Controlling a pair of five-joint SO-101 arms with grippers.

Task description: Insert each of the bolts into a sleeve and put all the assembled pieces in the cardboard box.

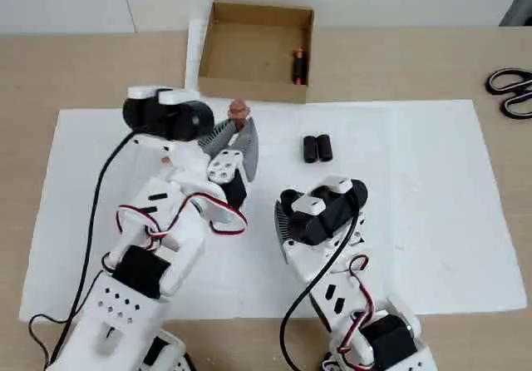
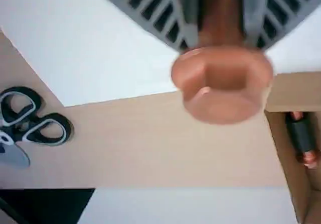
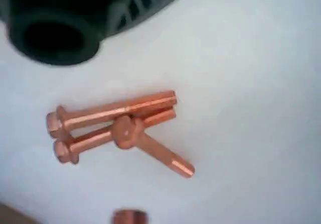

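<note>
Left gripper point(image 1: 238, 123): jaws clenched on a copper bolt point(image 1: 238, 108), shank between the fingers and hexagonal head projecting past the tips. It stands over the white paper sheet point(image 1: 416, 221), just short of the near wall of the cardboard box point(image 1: 249, 90), at roughly 11 o'clock from the sheet's centre.

Cardboard box: open, at 12 o'clock on the table point(image 1: 66, 63). One assembled piece point(image 1: 298, 65), a black sleeve with copper showing at both ends, lies against its 3 o'clock wall.

Right gripper point(image 1: 283, 220): near the middle of the sheet, toward 6 o'clock, grasping a black held sleeve point(image 3: 50, 35) whose open bore faces the wrist camera. Below it three loose bolts point(image 3: 115, 126) lie on the sheet, touching and partly crossed, two side by side and the third angled over them.

Two loose sleeves point(image 1: 317, 148) lie side by side and touching on the sheet, at 12 o'clock from the right gripper and 3 o'clock from the left.

Scissors point(image 1: 511, 92) rest on bare table at 2 o'clock, well apart from the rest.
</note>
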